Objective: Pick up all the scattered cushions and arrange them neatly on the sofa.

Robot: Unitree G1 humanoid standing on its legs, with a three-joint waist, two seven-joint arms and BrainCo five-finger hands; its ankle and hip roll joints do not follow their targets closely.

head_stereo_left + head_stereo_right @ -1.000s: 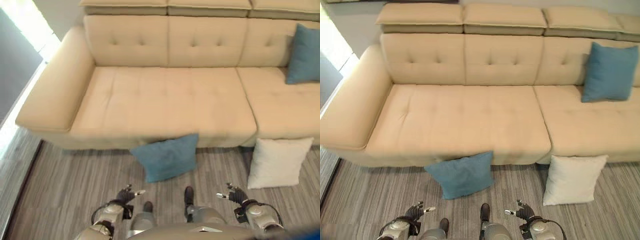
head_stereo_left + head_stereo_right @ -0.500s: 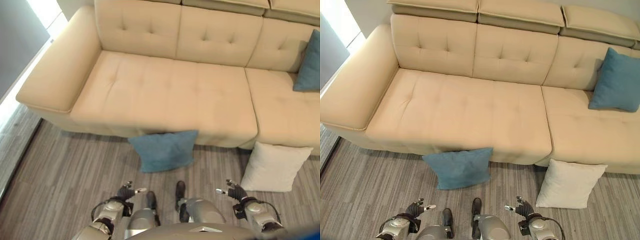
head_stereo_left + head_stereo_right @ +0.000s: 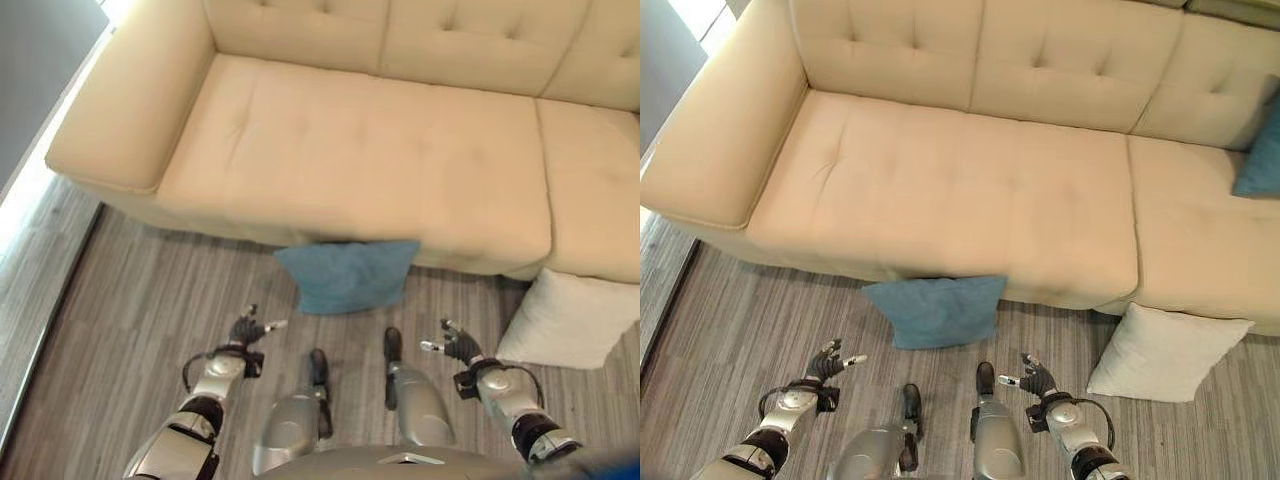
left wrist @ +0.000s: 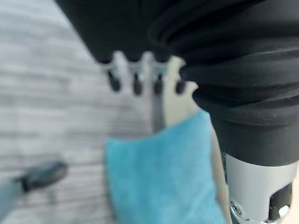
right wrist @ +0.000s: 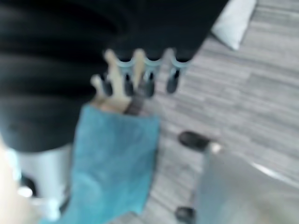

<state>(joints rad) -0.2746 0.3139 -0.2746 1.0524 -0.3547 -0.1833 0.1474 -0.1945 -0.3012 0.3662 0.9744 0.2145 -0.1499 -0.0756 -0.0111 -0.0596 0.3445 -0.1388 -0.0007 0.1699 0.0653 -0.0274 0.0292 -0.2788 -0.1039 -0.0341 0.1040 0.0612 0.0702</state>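
Note:
A blue cushion leans on the wood floor against the front of the beige sofa. A white cushion lies on the floor further right, by the sofa's corner. Another blue cushion rests on the sofa seat at the far right edge. My left hand hovers low over the floor, left of and nearer than the blue floor cushion, fingers spread and empty. My right hand hangs open between the two floor cushions, holding nothing. Both wrist views show the blue cushion past straight fingers.
The sofa's wide left armrest ends near a dark strip along the wall at the far left. Striped grey wood floor lies open on my left side.
The camera has tipped down and closer: the sofa and cushions slid up and right in view. Both arms reach further forward, hands still open.

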